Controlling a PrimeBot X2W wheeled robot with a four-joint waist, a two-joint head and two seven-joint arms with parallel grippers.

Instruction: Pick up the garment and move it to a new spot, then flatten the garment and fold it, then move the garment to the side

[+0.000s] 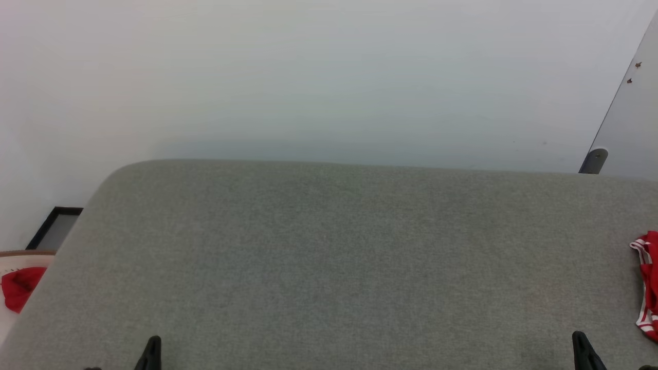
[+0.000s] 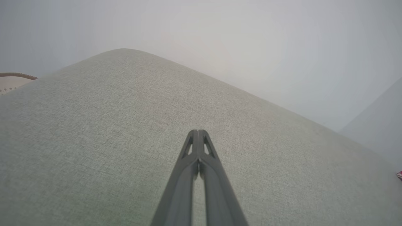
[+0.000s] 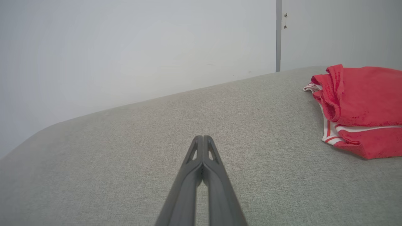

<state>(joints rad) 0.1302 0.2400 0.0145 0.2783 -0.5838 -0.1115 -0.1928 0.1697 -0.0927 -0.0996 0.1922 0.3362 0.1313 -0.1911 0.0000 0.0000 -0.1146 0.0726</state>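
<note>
The garment (image 3: 361, 106) is a red shirt with red-white striped trim, lying folded on the grey surface at the right. In the head view a strip of the garment (image 1: 649, 282) shows at the right edge, and a red sliver of the garment (image 2: 399, 175) sits at the right edge of the left wrist view. My left gripper (image 1: 151, 343) is shut at the lower left, fingertips together over bare fabric, as my left gripper (image 2: 198, 131) shows from its wrist. My right gripper (image 1: 579, 339) is shut at the lower right, left of the garment and apart from it; my right gripper (image 3: 203, 137) holds nothing.
The wide grey fabric surface (image 1: 329, 257) has a rounded far edge against a pale wall. Off its left edge stands a pale basket (image 1: 15, 257) holding red cloth (image 1: 18, 288). A grey panel with a post (image 1: 593, 160) stands at the far right.
</note>
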